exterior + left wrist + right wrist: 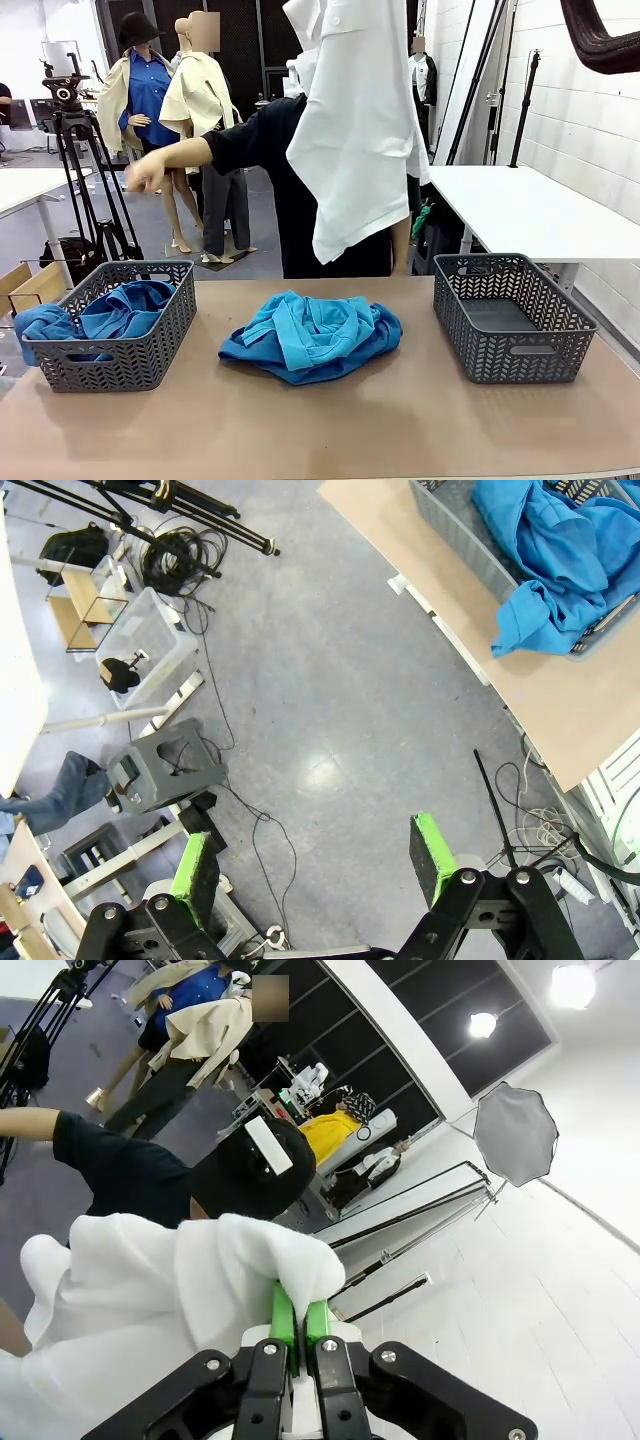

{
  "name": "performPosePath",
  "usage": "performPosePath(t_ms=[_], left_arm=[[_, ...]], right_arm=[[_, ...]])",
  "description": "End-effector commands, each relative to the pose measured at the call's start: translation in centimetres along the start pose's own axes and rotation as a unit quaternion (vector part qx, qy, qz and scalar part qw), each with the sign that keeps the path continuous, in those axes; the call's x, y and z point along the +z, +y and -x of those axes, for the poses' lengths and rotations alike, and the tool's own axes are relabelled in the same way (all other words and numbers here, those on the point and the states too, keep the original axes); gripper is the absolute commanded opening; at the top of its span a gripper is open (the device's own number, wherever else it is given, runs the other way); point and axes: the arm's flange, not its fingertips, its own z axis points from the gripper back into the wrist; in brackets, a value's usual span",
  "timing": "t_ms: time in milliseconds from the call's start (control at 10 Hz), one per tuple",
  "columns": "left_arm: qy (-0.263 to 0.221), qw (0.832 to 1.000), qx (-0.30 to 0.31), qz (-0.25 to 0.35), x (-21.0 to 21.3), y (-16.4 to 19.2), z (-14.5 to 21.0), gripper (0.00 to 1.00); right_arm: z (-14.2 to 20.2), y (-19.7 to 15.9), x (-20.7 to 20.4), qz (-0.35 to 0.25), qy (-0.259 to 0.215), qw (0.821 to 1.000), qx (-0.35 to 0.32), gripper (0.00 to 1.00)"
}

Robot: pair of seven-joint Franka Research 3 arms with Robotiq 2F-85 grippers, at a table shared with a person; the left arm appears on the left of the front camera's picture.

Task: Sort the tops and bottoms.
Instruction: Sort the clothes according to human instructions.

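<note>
Right gripper (300, 1312): fingers (283, 1315) together, clamped on a bunched ridge of the white long-sleeved cloth top (140, 1290); the hold looks narrow, on a single fold. Left gripper (315, 865): fingers (195, 875) apart, nothing between them; it points down at the grey floor (300, 700) beside the worktop (400, 420).

Step in hand, as judged: the white top is lifted and awaits placing. In the front view it hangs from above the frame; its lowest corner is well clear of the brown worktop; it hangs in front of the person in dark clothing (260, 145).

Next move, as judged: carry it to the basket meant for tops. The grey lattice plastic basket on the robot's left (160, 350) holds royal blue cloth garments (125, 308), one spilling over its wall, so it is the likely one; the matching grey basket on the right (470, 330) shows a bare floor. The carry calls for passing above the heap of turquoise and blue cloth (310, 335) at the worktop's middle; then lowering until sleeves and hem gather inside the walls before release.

Condition of the top: plain white, limp, falling in long vertical folds; one sleeve hangs alongside the body.
</note>
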Motion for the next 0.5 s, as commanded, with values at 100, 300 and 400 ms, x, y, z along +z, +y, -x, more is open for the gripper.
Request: performPosePath(t_ms=[100, 300, 400], left_arm=[[0.004, 1.0, -0.002, -0.003, 0.14, 0.05, 0.19, 1.0], [0.004, 1.0, -0.002, -0.003, 0.14, 0.05, 0.19, 1.0], [0.004, 1.0, -0.002, -0.003, 0.14, 0.05, 0.19, 1.0]], right_arm=[[0.05, -0.68, 0.77, 0.008, -0.001, 1.0, 0.0, 0.0], [0.05, -0.68, 0.77, 0.008, -0.001, 1.0, 0.0, 0.0], [0.05, -0.68, 0.77, 0.008, -0.001, 1.0, 0.0, 0.0]])
